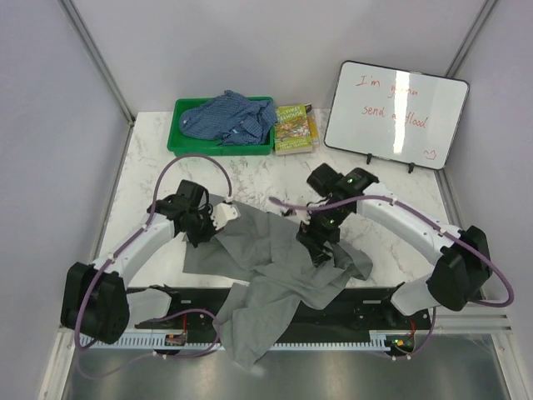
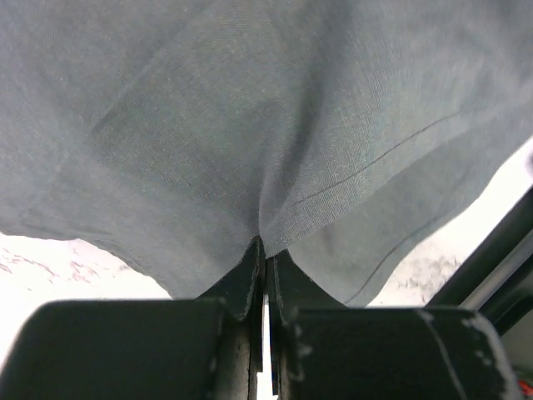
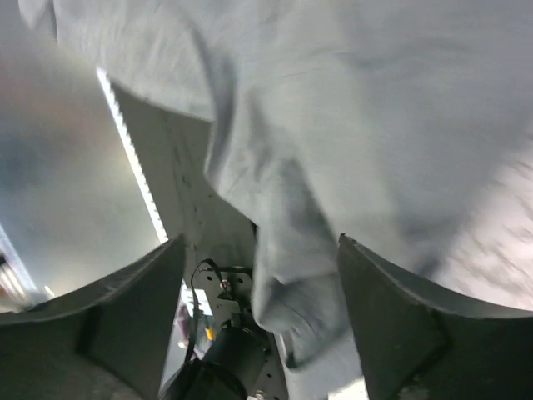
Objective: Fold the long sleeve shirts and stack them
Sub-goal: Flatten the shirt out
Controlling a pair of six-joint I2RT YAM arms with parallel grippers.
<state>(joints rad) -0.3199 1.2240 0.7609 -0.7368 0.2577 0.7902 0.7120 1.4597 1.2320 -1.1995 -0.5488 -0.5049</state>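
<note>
Grey cloth meets me first: the grey shirt (image 1: 275,275) lies crumpled on the near half of the marble table (image 1: 141,183) between my two arms. One long strip of it trails toward me over the black base rail (image 1: 366,308) and past the near edge. Its bulk runs crosswise, left to right, while the trailing strip slants from the middle toward the near left. My left arm sweeps up from its base at the near left, elbow out, then bends inward so the left gripper (image 1: 223,218) sits at the shirt's far-left corner. In the left wrist view its jaws are pressed together on a pinch of grey fabric, which fans out from the tips. My right arm arches from the near right up and over, wrist turned back toward me, with the right gripper (image 1: 321,250) pointing down onto the shirt's right-hand part. The right wrist view is blurred, but the jaws there stand wide apart with a hanging fold of grey cloth between them, not clamped. Farther back, well apart from both grippers, the blue shirt (image 1: 233,117) lies bunched in a green tray (image 1: 216,150) at the far edge, the heap wider than deep. Just right of the tray lies a book (image 1: 296,129), and beyond that a whiteboard (image 1: 396,112) stands propped, with red writing on it.
</note>
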